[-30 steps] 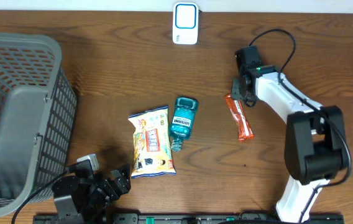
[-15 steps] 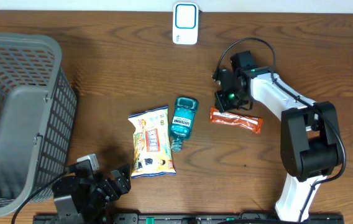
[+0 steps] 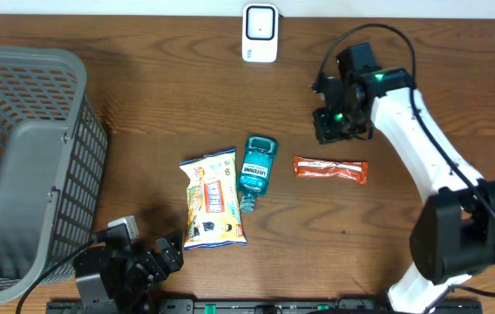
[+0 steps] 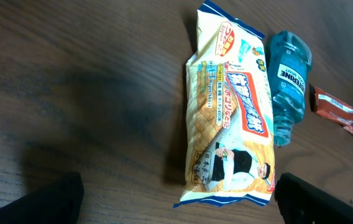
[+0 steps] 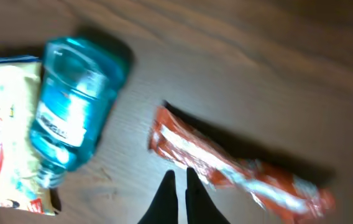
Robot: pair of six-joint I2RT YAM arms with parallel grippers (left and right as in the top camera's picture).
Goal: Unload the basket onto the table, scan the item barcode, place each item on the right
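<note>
Wooden table (image 3: 160,105) bears orange snack bar (image 3: 330,169) lying side-to-side.

Left edge filled by grey basket (image 3: 30,166), centre blocked by snack bag (image 3: 213,199), mouthwash bottle (image 3: 256,166) just beside it, orange wrapped bar (image 3: 330,169) near, open table (image 3: 160,96) left below white scanner (image 3: 260,33)

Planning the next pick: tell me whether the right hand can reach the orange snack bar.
Probably yes: the right hand, shut, is close by the orange snack bar, which lies with nothing covering it.
</note>
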